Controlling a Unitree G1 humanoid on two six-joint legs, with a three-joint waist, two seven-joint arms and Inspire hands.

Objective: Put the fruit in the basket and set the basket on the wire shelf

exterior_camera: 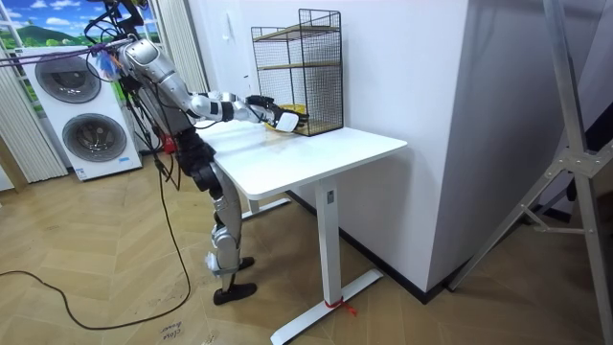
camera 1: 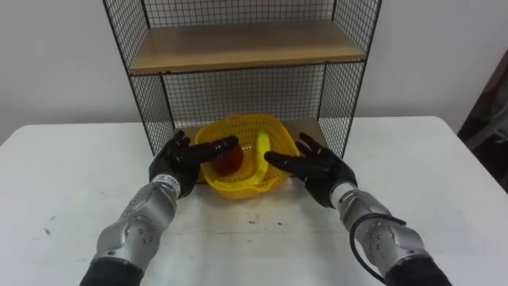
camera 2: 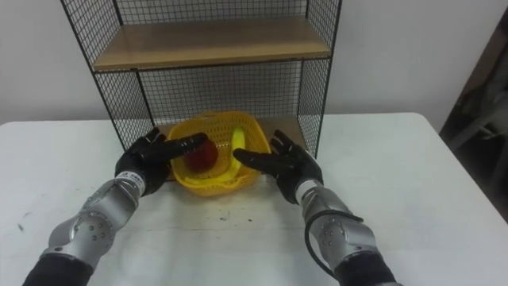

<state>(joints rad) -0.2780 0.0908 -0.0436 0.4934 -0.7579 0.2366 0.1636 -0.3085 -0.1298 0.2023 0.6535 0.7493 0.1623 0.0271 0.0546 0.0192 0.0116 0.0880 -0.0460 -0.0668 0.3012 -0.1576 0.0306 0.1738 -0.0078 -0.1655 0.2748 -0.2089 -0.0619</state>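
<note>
Robot stands at the near-left end of the white desk (camera 1: 71,183), leaning in, both arms stretched forward toward the wire shelf (camera 1: 246,46) at the desk's far edge by the wall.

Left hand (camera 1: 178,163): palm turned inward, fingers straight and spread, lying against the left side of the yellow basket (camera 1: 246,187). One digit reaches over the rim above the red fruit (camera 1: 228,161). Open, nothing clasped.

Right hand (camera 1: 317,171): mirror pose on the basket's right side, fingers straight and fanned, one digit reaching over the right rim to the banana. Also open. Cannot tell how firmly either hand presses on the plastic.

Basket sits between the two hands at the mouth of the shelf's lowest tier. Its far part is inside the wire frame and its near part juts out toward the robot. Cannot tell whether it rests on the bottom board or is lifted slightly.

Counts:
- basket: one
- fruit inside it: two, the red round one on the left and one banana (camera 1: 262,147) lying lengthwise right of it
- wire shelf: one, two wooden boards visible in the eye views
- washing machines (exterior_camera: 91,134): two, stacked, at the room view's left behind the robot
</note>
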